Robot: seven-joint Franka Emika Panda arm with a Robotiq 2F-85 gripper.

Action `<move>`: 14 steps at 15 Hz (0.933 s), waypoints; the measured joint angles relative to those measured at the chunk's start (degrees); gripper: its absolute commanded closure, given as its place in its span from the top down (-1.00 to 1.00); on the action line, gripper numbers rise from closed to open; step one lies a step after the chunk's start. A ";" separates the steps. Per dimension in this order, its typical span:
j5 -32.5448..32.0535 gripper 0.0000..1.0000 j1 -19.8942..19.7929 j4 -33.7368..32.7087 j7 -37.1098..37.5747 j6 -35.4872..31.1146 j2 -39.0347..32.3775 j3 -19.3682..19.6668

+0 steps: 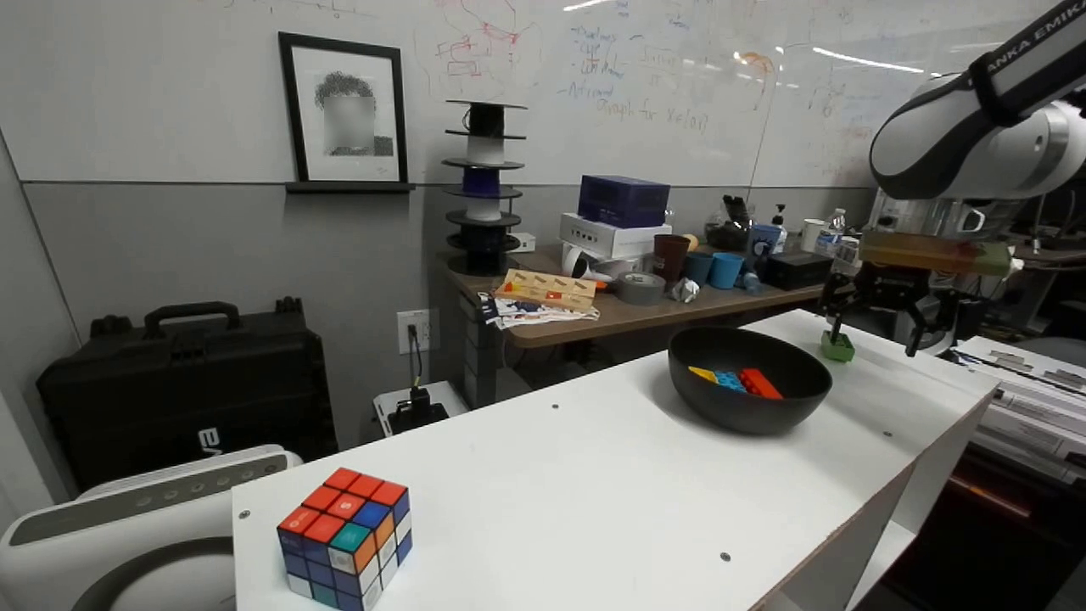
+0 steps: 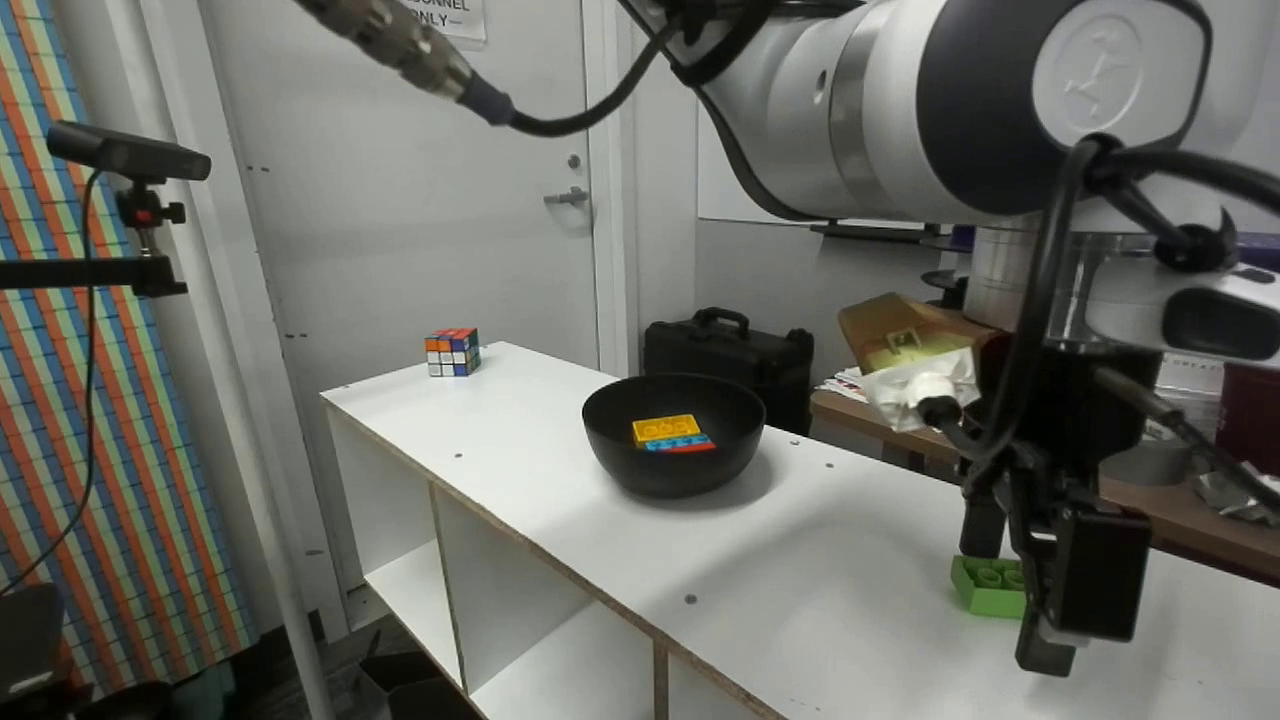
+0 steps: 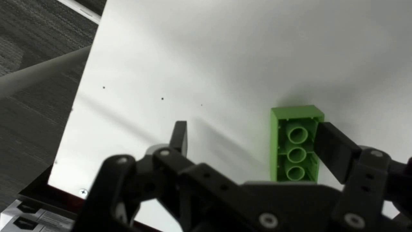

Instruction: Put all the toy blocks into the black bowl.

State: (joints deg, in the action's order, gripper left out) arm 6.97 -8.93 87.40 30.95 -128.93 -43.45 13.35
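Pincer (image 3: 252,137) hangs spread, green block (image 3: 296,145) near one fingertip (image 3: 336,153).

White bench (image 1: 543,501), long flat top, raw brown edge (image 2: 540,556) along one side, open bays (image 2: 500,580) underneath in an exterior view. A few screws (image 1: 725,557) sunk in the surface. Directly on it: bowl (image 2: 672,472), upright, between the other two; cube (image 1: 348,539), flat on one face, mostly red side up, near one end; green block (image 3: 296,145), toward the opposite end, hollow side up, tubes showing in the wrist view. All three stand apart. Surface shaded beside bowl and green block.
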 measured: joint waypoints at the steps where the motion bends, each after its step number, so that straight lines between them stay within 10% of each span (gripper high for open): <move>1: -0.52 0.50 0.13 -0.96 0.42 0.39 -0.47 0.46; 5: -2.06 -0.03 0.23 -3.66 1.20 1.03 -1.86 1.01; 8: -2.56 0.61 0.71 -4.74 1.20 1.03 -2.78 1.00; 14: -4.55 1.00 2.66 -5.13 0.60 1.04 -3.16 0.83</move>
State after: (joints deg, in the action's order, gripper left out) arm 2.42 -6.27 82.27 31.55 -127.90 -46.60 14.18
